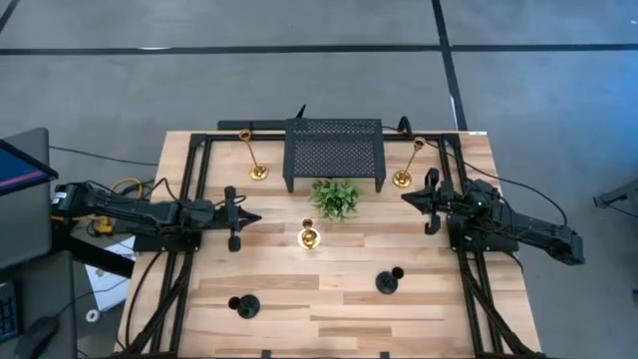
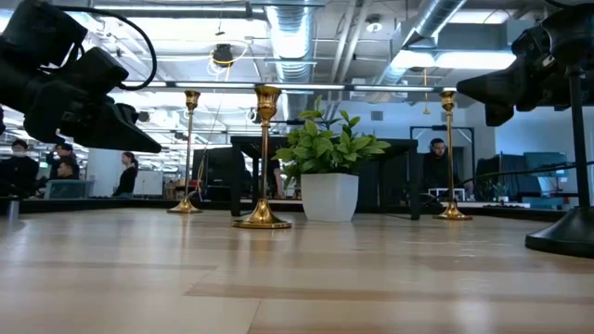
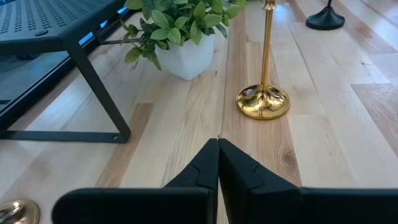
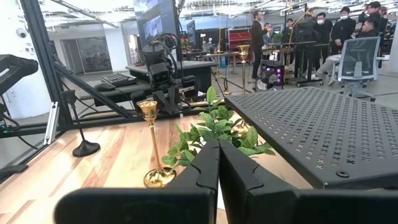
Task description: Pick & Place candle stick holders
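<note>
Five candle stick holders stand upright on their round bases on the wooden table. A tall gold one (image 1: 256, 170) stands at the far left and another (image 1: 403, 178) at the far right. A short gold one (image 1: 308, 236) (image 3: 263, 99) (image 4: 153, 152) stands in the middle. Two short black ones (image 1: 244, 305) (image 1: 389, 282) stand nearer the front. My left gripper (image 1: 256, 217) (image 3: 217, 144) is shut and empty, hovering left of the short gold holder. My right gripper (image 1: 405, 198) (image 4: 217, 145) is shut and empty, hovering right of the plant.
A black mesh stand (image 1: 334, 150) stands at the far middle. A small green plant in a white pot (image 1: 336, 197) (image 2: 329, 172) stands in front of it. Black frame rails (image 1: 179, 249) run along both table sides. People show in the room beyond.
</note>
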Available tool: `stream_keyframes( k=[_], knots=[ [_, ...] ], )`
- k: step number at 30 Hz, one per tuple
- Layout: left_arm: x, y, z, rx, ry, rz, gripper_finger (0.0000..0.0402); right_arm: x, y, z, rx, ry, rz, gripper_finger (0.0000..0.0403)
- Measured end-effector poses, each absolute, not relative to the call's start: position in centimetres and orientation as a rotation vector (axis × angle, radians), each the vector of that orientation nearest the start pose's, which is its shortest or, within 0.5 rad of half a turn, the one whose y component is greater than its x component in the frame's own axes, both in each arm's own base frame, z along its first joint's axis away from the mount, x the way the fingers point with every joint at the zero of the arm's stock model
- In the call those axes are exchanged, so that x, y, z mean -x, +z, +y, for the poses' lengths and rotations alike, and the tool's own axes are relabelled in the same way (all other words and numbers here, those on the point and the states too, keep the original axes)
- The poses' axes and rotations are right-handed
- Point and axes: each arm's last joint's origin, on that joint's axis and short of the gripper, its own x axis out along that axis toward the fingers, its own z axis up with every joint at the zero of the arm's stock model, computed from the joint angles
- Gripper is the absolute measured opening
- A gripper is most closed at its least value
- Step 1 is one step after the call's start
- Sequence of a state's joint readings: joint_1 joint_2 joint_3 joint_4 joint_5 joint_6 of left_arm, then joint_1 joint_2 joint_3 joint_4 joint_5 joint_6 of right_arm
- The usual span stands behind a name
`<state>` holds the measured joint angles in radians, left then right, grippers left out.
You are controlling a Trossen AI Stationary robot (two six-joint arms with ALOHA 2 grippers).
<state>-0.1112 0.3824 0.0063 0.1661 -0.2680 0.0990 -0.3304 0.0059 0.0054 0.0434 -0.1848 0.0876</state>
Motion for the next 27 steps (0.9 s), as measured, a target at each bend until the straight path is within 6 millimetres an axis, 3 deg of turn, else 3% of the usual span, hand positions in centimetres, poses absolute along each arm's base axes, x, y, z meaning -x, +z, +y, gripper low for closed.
stream_keyframes(
  k=[27],
  knots=[
    [-11.89, 14.92, -0.55, -0.159, 0.145, 0.202, 0.0008, -9.36, 16.91, -2.65, -0.077, -0.143, -0.048, 0.0000]
  ],
)
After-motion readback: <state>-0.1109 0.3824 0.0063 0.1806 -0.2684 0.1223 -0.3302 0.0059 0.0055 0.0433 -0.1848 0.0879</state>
